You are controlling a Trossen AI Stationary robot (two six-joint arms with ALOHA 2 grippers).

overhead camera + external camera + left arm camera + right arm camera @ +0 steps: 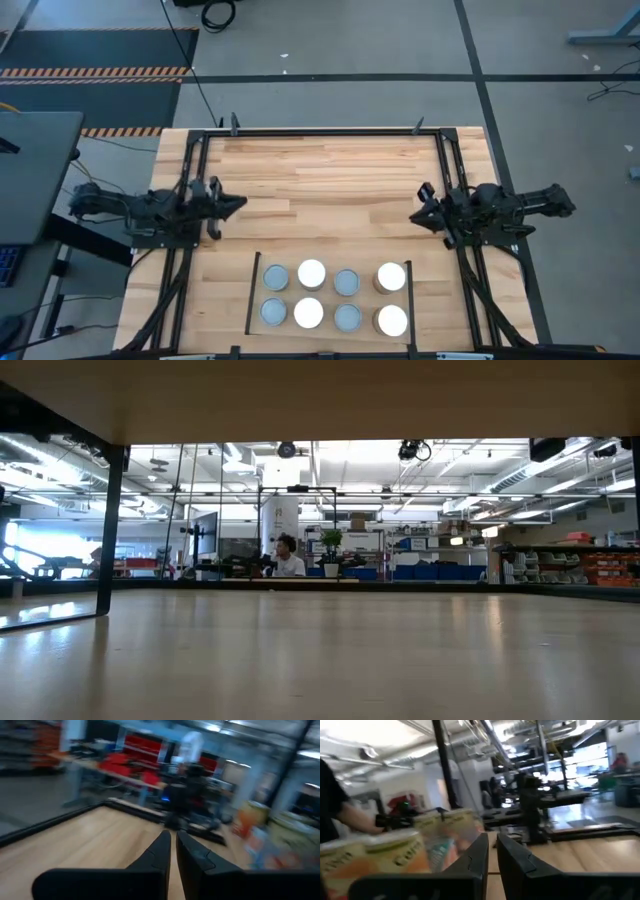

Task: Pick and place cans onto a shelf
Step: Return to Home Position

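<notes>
Eight cans stand upright in two rows of several on the shelf (329,297), a pale wood panel between two thin black bars at the table's near edge. Grey tops (275,277) and white tops (311,272) alternate. My left gripper (238,204) hovers at the table's left side, shut and empty, pointing toward the table's right; it also shows in the left wrist view (173,840). My right gripper (418,214) hovers at the table's right side, shut and empty, pointing toward the table's left (492,842). Blurred cans with orange labels show in the wrist views (248,820) (395,852).
The planked tabletop (330,180) lies bare between the two grippers and toward the far edge. Black frame rails (320,131) run along the far edge and both sides. A person (288,557) sits far off in the room behind. A person's arm (350,817) shows beyond the cans.
</notes>
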